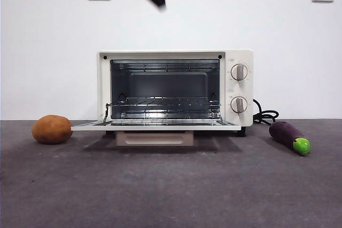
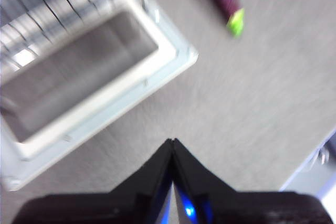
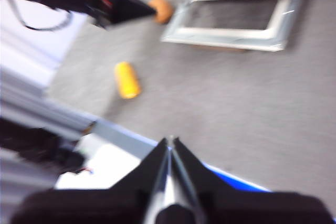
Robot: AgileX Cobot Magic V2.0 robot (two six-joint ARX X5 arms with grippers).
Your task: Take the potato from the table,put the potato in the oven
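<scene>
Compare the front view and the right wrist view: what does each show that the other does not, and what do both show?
Only the front view shows the eggplant, the knobs and the wire rack inside the oven. Only the right wrist view shows a yellow object lying on the table, and the right gripper, jaws shut. Both show the potato, the open oven door and the left gripper.

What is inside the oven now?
Inside the oven, only a wire rack shows, with no food on it. The potato lies outside on the table.
</scene>
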